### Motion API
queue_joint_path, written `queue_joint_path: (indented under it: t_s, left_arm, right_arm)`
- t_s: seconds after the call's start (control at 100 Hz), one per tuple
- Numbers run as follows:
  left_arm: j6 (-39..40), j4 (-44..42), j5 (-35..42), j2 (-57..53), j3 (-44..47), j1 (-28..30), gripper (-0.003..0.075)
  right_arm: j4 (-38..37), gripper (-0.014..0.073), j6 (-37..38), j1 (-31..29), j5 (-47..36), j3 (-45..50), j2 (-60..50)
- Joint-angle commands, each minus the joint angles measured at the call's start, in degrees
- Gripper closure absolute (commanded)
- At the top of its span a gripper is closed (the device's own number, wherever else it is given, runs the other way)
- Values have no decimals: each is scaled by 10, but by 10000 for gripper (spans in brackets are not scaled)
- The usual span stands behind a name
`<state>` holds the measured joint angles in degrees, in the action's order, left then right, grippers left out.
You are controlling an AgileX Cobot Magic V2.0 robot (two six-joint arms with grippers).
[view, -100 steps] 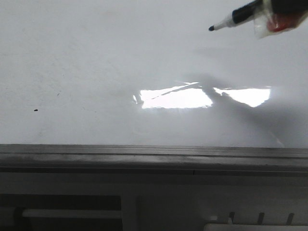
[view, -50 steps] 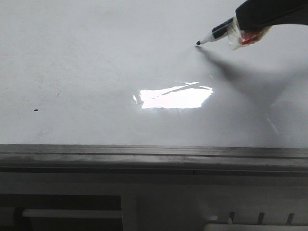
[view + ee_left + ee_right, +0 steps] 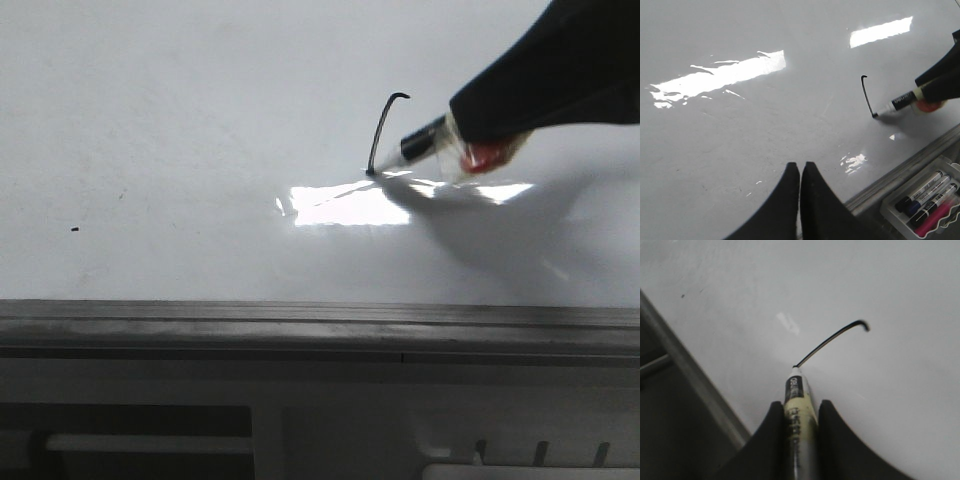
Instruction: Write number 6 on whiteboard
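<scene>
The whiteboard (image 3: 180, 150) lies flat, glossy white, with a light glare and a grey edge rail (image 3: 300, 320). A thin black curved stroke (image 3: 381, 130), the stem of the number 6, runs down from a small hook; it also shows in the left wrist view (image 3: 867, 95) and the right wrist view (image 3: 832, 340). My right gripper (image 3: 801, 407) is shut on a black marker (image 3: 799, 405); its tip (image 3: 372, 173) touches the board at the stroke's lower end. My left gripper (image 3: 800, 166) is shut and empty, over the board near the rail.
A small black dot (image 3: 75, 229) sits on the board at the left. A tray of spare markers (image 3: 927, 197) lies beyond the rail (image 3: 905, 167) in the left wrist view. The right arm's shadow (image 3: 500, 225) falls on the board.
The right gripper has come down and toward the front with the marker. The tip touched the board and drew a hooked, curved stroke downward. The left gripper shows no change.
</scene>
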<state>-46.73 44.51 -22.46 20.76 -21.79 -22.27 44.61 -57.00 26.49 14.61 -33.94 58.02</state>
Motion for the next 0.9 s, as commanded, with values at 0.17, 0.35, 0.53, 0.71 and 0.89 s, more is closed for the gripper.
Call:
queue_joint_path:
  t_s: [0.17, 0.35, 0.53, 0.71, 0.89]
  left_arm:
    - [6, 19, 29, 4, -15, 3, 739]
    - [6, 19, 29, 4, -15, 3, 739]
    - [6, 19, 29, 4, -15, 3, 739]
    - [6, 19, 29, 4, -15, 3, 739]
    - [6, 19, 29, 4, -15, 3, 739]
  right_arm:
    - [-78, 638, 69, -22, 40, -10, 1]
    - [-106, 638, 97, -68, 44, -13, 0]
    - [-102, 638, 99, -74, 8, -29, -13]
    - [-101, 638, 99, -74, 5, -55, 1]
    - [-93, 638, 99, -46, 10, -58, 27]
